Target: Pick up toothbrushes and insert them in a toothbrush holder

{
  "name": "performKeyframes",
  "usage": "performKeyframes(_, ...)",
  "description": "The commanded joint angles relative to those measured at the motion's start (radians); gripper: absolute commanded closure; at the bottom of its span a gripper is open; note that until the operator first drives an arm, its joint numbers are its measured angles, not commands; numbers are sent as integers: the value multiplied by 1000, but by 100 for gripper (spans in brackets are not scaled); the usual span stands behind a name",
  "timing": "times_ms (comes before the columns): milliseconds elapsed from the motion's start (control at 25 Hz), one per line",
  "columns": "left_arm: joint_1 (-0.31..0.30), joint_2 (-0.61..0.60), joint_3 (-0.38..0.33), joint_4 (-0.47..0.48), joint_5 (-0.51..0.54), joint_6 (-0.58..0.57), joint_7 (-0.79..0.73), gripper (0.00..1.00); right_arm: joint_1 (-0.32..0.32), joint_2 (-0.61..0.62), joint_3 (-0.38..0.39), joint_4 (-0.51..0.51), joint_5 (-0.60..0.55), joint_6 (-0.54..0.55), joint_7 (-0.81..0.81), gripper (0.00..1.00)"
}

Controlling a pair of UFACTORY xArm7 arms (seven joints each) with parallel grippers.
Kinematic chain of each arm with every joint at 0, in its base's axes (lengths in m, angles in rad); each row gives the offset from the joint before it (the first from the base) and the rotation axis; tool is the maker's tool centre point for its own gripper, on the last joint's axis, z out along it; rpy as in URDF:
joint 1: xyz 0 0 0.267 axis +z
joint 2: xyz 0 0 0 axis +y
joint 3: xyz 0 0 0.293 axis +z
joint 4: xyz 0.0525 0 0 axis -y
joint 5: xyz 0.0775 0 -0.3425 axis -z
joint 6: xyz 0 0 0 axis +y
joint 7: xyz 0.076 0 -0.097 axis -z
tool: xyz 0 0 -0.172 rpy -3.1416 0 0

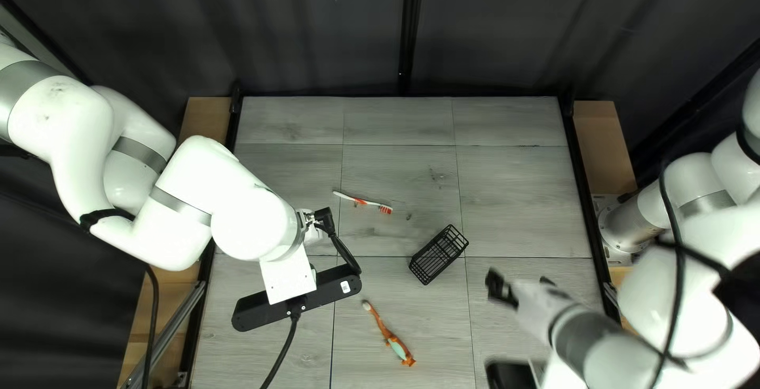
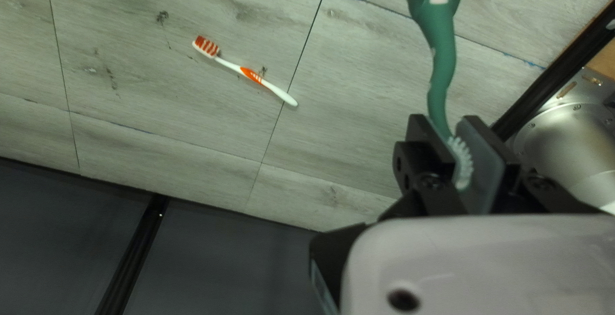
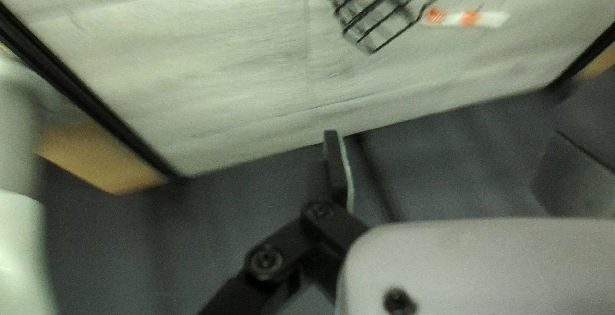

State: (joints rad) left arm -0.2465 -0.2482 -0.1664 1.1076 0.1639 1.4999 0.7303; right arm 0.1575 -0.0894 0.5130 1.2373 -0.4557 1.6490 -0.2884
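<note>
L gripper (image 1: 324, 219) is pinching a green toothbrush (image 2: 441, 65) by the head end, bristles showing btwn the two fingers, handle running out toward the near side, pale part up along the grip. It's hanging over the L half of the counter (image 1: 396, 120), w/ a black bar (image 1: 297, 302) sitting just to the near side of it. R gripper (image 1: 521, 280) is hovering at near R, its fingers spread wide. Black wire holder (image 1: 439, 254) is resting on a slant approx mid-counter, btwn the two grippers. White-&-orange toothbrush (image 1: 362, 201) is lying far L of the holder, head end pointing R. Orange toothbrush (image 1: 381, 327) w/ a pale green patch is lying near L of the holder, head pointing far L, thicker end near R. Both loose brushes are lying apart from the holder. Dark curtain (image 1: 317, 33) is hanging beyond the counter's far edge.
</note>
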Motion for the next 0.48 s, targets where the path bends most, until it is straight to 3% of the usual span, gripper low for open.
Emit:
performKeyframes(40, -5, 4, -11, 19, 2, 31, -14, 100, -2, -3, -2, 0, 2, 2, 6, 0)
performKeyframes(200, -4, 7, -12, 15, 7, 30, -18, 100, -50, -26, -56, -45, 23, -7, 13, 0)
performKeyframes(480, 2, 34, -13, 38, 33, 20, -32, 100, -192, -182, -211, -99, 146, 34, 234, 0)
